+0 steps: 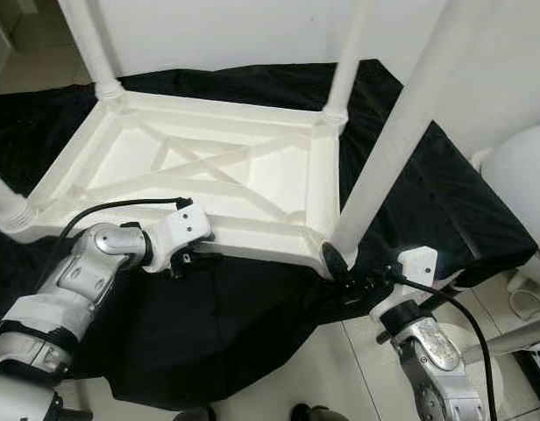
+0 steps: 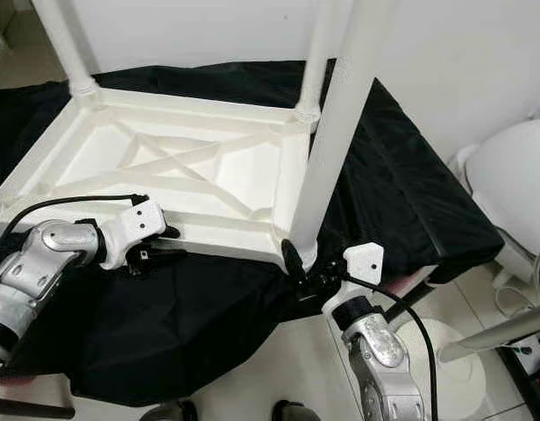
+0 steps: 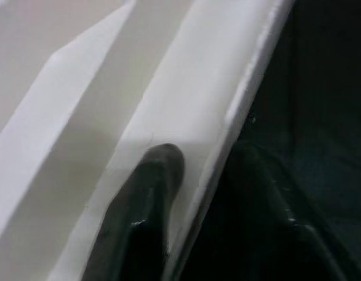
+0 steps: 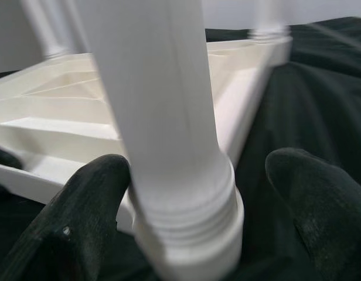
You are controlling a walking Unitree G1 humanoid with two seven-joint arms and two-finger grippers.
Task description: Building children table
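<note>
Table top: white plastic children's table top lies upside down on a black cloth, ribbed underside up, cross-bracing showing.
Legs: far left leg and far right leg stand in their corner sockets; a third leg stands at the near left corner.
Fourth leg: near right leg stands in its corner socket, leaning slightly; its threaded base sits at the collar, how fully home I cannot tell.
Right gripper: at the base of the near right leg, jaws spread with one finger against the leg and the other finger apart from it; not clamped.
Left gripper: at the near rim of the table top, one finger lying on the rim; whether the jaws grip it I cannot tell.
Progress: judged late; all four legs placed, final seating of the last leg and turning the table upright left.
Surface: black cloth draped over a low support, hanging to a pale tiled floor.
Room: white wall behind; a white rounded appliance at right.
</note>
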